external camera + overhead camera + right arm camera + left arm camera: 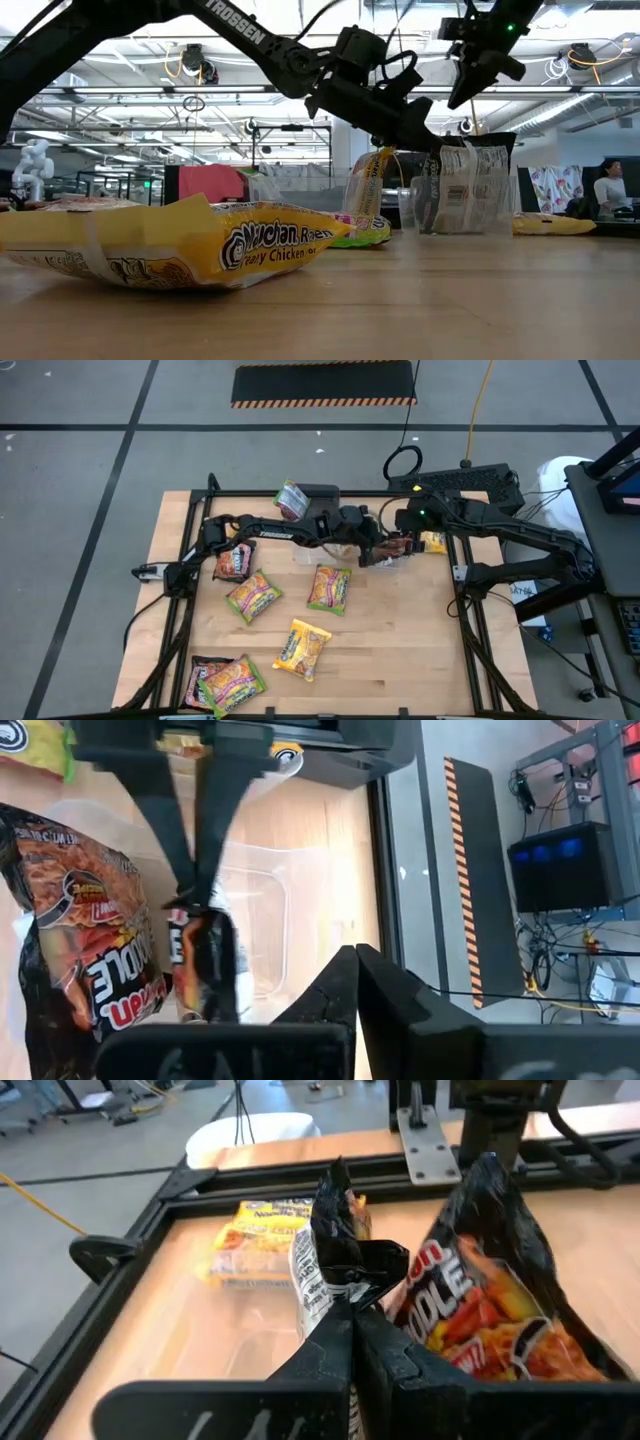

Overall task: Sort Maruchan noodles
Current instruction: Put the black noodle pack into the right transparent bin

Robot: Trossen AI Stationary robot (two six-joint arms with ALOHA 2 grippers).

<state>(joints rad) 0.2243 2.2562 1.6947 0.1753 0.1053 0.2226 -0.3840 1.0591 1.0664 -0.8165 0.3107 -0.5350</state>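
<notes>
My left gripper (pixel 385 552) reaches across the table's far middle and is shut on a dark brown-black Maruchan noodles packet (pixel 320 1270). A second dark packet (pixel 490 1300) with red and orange print stands next to it. Both are at a clear plastic tub (pixel 270 920). Just beyond them a yellow packet (pixel 260 1235) lies flat on the table. My right gripper (pixel 355 970) hangs shut above these packets and touches nothing; in the low view my right gripper (pixel 472 85) is well above them. My left gripper pinches the dark packet's crimped upper edge (pixel 335 1295) between its two fingers. The fingers (pixel 195 850) come slanting down from the table's left side. The packet stands upright below them, its lower end (pixel 465 228) down at the clear tub.
Loose packets lie on the table's near and left part: two green-edged ones (pixel 253 596) (pixel 328 588), a yellow one (pixel 302 647), a dark one (pixel 233 563) and a pile at the near left corner (pixel 225 682). Another packet (pixel 292 500) lies at the far edge.
</notes>
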